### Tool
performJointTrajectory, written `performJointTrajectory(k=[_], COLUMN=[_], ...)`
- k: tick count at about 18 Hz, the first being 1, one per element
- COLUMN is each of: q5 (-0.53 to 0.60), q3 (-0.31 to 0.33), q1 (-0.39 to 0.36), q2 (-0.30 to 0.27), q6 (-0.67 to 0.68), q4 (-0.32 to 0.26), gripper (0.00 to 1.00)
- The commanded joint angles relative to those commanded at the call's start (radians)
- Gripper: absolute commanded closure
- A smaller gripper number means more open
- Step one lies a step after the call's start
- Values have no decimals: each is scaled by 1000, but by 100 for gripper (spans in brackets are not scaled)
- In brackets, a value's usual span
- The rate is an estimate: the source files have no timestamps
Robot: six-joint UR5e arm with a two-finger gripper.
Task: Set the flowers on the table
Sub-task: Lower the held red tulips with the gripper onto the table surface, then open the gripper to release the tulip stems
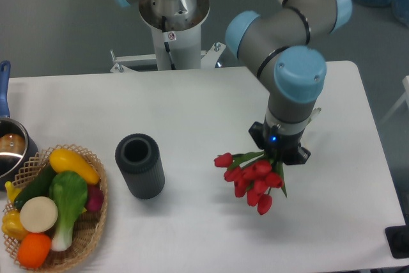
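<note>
The flowers, a tied bunch of red tulips with green stems, hang low over the white table right of centre, buds pointing toward the front left. My gripper sits directly over the middle of the stems and is shut on the stems; its fingers are mostly hidden under the wrist. From this view I cannot tell whether the buds touch the table.
A dark grey ribbed cylinder vase stands upright left of the flowers. A wicker basket of vegetables sits at the front left corner, with a pot behind it. The robot base rises behind the table's far edge.
</note>
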State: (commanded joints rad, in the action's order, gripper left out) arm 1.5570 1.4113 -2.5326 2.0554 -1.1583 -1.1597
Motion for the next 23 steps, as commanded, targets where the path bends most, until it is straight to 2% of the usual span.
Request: performJointTrajectory(k=[2,4,11,13,15,20,23], q5=[-3,-8,-18,-17,-15,-8,-12], q3=[-2,5,5,6,15,35,66], q1=[14,20,20,20,20,14,-26], q2=[20,35,52,52,52,19,-14], q6=[20,19,11,9,9,20,8], q4=[2,2,2,3,8,31,40], gripper=[78,72,38,12,0,0,0])
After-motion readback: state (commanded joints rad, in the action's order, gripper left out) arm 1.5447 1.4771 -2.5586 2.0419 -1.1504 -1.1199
